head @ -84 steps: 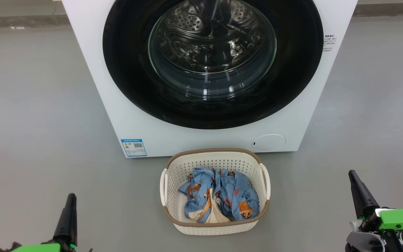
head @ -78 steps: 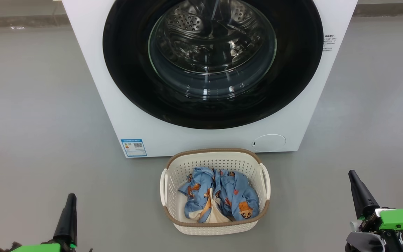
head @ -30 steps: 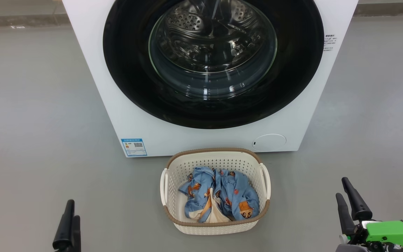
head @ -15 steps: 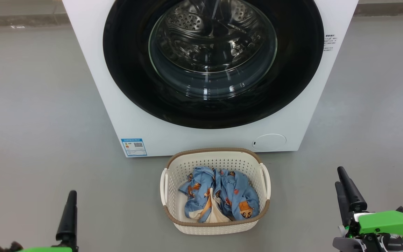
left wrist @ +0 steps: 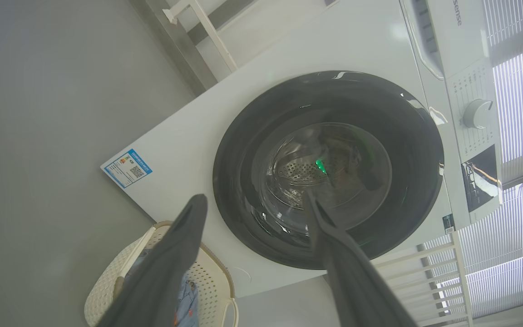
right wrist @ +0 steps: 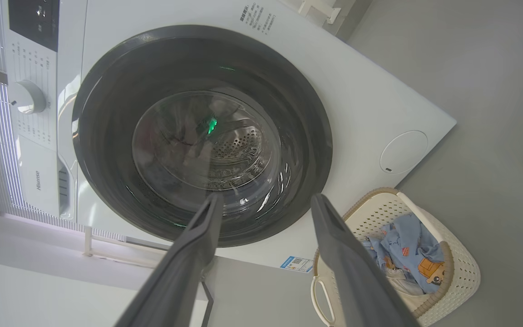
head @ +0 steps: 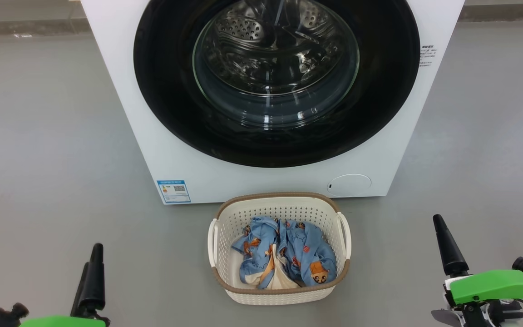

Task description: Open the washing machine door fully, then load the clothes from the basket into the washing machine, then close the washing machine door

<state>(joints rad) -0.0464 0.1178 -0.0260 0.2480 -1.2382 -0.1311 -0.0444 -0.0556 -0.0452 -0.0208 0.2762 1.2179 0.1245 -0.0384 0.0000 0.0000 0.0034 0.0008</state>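
Washing machine door (head: 275, 145) shut flush on washing machine (head: 123, 109). Basket (head: 279, 198) on floor (head: 43, 181), just before machine front; clothes (head: 304, 254) heaped inside. Left gripper (left wrist: 253, 198) and right gripper (right wrist: 266, 198): fingers spread wide, holding nothing, flanking basket, well apart.

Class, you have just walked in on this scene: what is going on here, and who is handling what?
A big white boxy front-loading washing machine stands with its large round glossy black door shut. The soft light-blue bear-print clothes lie in the small cream perforated plastic basket on the floor in front of it. The left pincer and the right pincer are both open, low at either side of the basket, holding and touching nothing. Nothing is being handled yet.
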